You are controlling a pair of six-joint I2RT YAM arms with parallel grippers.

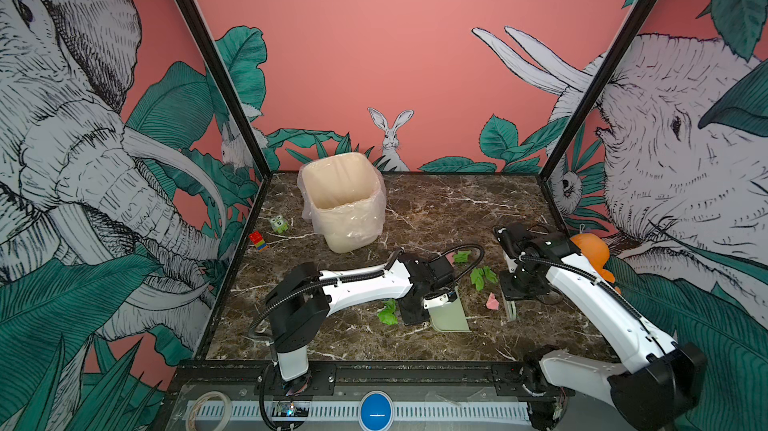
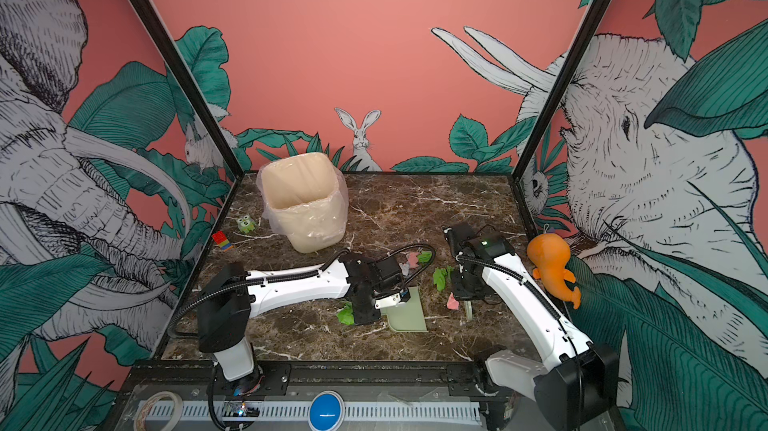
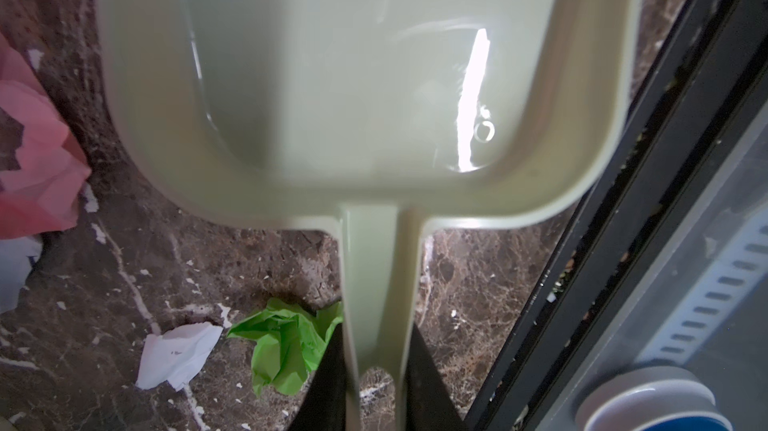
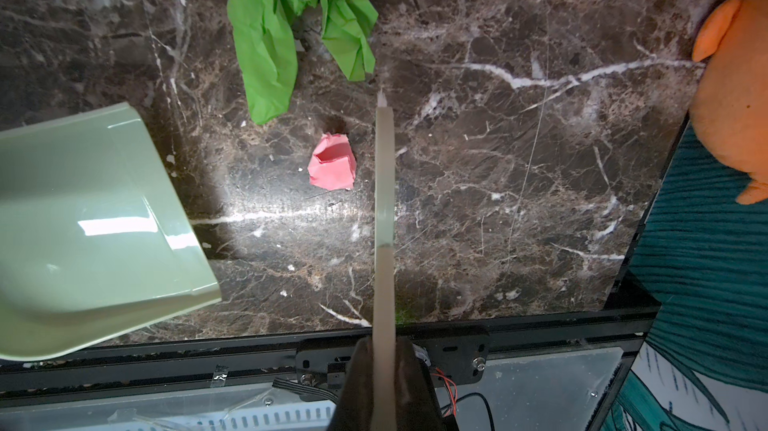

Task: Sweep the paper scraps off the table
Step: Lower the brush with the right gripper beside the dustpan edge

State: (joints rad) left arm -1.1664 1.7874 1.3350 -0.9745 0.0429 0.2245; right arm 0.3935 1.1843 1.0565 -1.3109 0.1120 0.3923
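Paper scraps [image 1: 483, 277] are lying scattered mid-tabletop [image 1: 436, 208] between both arms, pink one [image 4: 332, 167] sitting just beside the sweeper blade [image 4: 384, 184], green one [image 3: 286, 346] sitting next to the dustpan [image 3: 353, 76] handle. They're looking featherlight, crumpled and springy, so you're pushing them, not pinching, and they're likely skidding on slick marble. Your left end effector [image 3: 376, 366] is clamping the dustpan handle, and your right end effector [image 4: 384, 370] is pinching the blade's stem tight.

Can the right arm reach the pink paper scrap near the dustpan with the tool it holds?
Probably yes. The pink scrap lies on bare table just beside the tool in the right gripper; nothing stands between them, and the dustpan lies beyond.
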